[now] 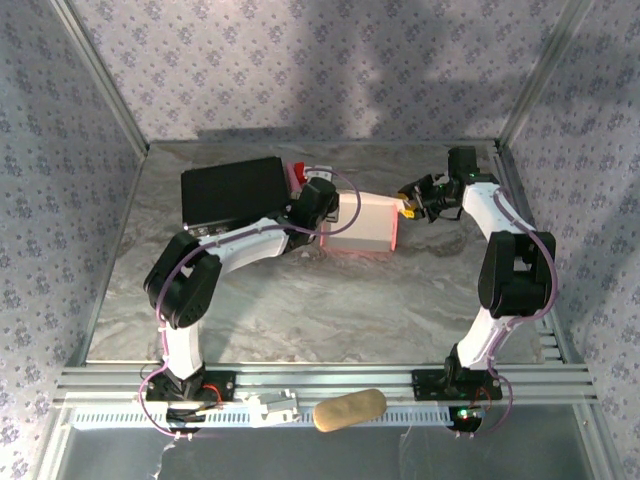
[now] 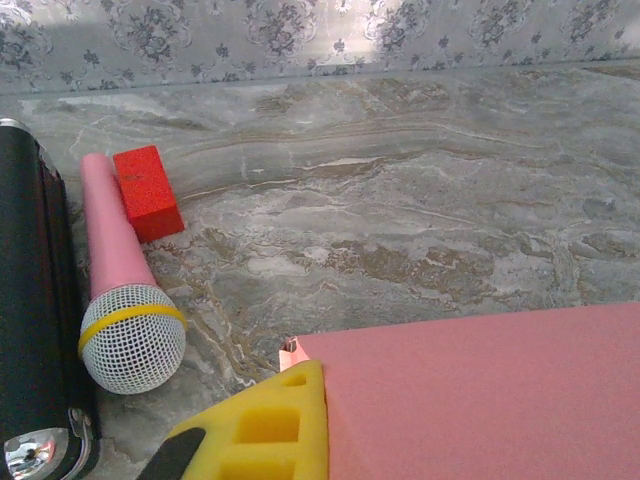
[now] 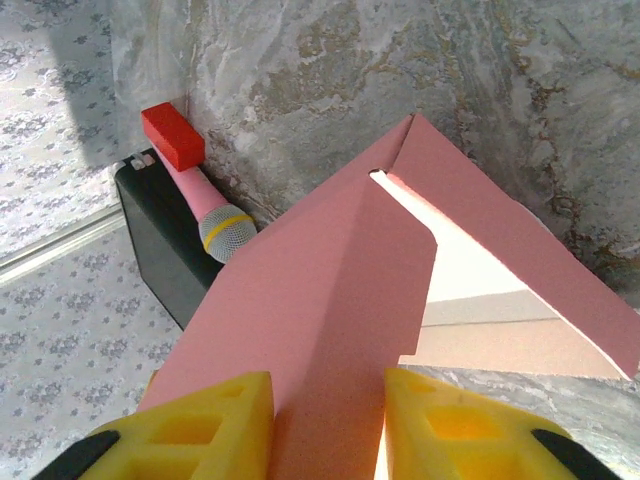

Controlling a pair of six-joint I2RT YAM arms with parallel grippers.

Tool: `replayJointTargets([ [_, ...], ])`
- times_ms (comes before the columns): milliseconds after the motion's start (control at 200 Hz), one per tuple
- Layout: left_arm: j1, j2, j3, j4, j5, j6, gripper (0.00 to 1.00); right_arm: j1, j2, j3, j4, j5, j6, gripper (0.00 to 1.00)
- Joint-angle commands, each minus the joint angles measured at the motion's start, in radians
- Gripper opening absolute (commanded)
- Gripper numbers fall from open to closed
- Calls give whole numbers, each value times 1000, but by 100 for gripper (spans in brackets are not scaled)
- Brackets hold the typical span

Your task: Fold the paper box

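The pink paper box [image 1: 362,222] lies at the back middle of the table, partly folded, its paler inside open towards the front. My left gripper [image 1: 326,212] is at its left end. In the left wrist view one yellow finger [image 2: 270,425] presses against a pink panel [image 2: 480,390] that hides the other finger, so this gripper [image 2: 325,405] is shut on the panel. My right gripper [image 1: 406,209] is at the box's right end. In the right wrist view a creased pink flap [image 3: 330,290] runs between its fingers [image 3: 200,425]. The right gripper [image 3: 328,415] is open, with a thin slit of light beside its right finger.
A black box [image 1: 232,190] lies left of the paper box. A pink microphone [image 2: 120,290] and a red block [image 2: 148,192] lie between them near the back wall. Patterned walls close in the back and sides. A tan oval object [image 1: 350,409] rests on the front rail.
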Motion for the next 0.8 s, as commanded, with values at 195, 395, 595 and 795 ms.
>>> replayJointTargets([
  [195,-25,-8,18,71,112,-20,0,45,6,4,58,-78,22,37],
  [395,-20,-6,7,76,114,-16,0,43,32,-8,68,-60,13,24],
  [595,-21,11,-19,124,130,-21,0,44,42,-34,87,-30,-10,24],
  [795,-22,49,-103,285,151,-32,0,45,47,-73,123,15,-109,23],
])
